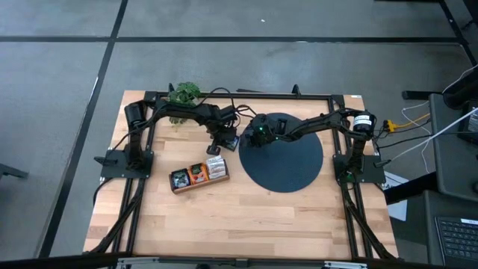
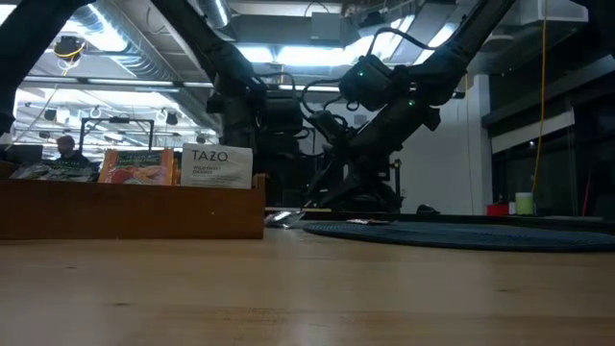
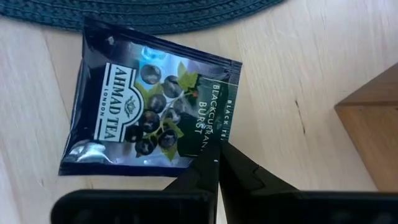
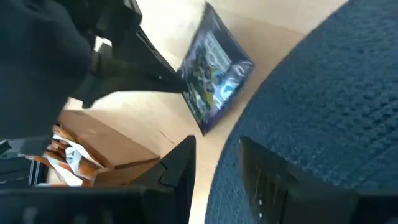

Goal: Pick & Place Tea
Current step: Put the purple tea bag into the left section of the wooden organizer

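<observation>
Left wrist view gives you the clearest look: your left gripper [image 3: 216,163] has its 2 fingers pinched tight on the edge of a dark blue sachet [image 3: 149,106], an Ahmad Tea blackcurrant bag. The packet fans out ahead of the fingertips, held by 1 edge, with light wooden table [image 3: 292,74] beneath it. Just past the far edge of the sachet you see the rim of the dark woven disc [image 3: 155,12]. Off to 1 side of the fingers, a corner of the wooden tray [image 3: 373,130] pokes in.

Now the right wrist view. Your right gripper [image 4: 217,168] stands with its 2 fingers parted and nothing between them. 1 finger hangs over the disc [image 4: 323,93], the other over bare wood at the disc's edge. Straight ahead of those fingers the same sachet [image 4: 214,71] shows tilted, clamped in the left gripper's dark tips. Beyond, on the tray side, you catch the tray [image 4: 99,140] with sachets [image 4: 68,155] standing in it.

From the high view, both grippers meet near the disc's edge: left gripper [image 1: 226,142] just off the disc [image 1: 287,161] and low over bare table beyond the tray [image 1: 198,175], right gripper [image 1: 254,136] over the disc's rim. A green plant [image 1: 184,93] sits at the table's far edge.

Low view shows the tray [image 2: 130,210] with packets upright, a white Tazo bag [image 2: 216,165] plainly readable.
</observation>
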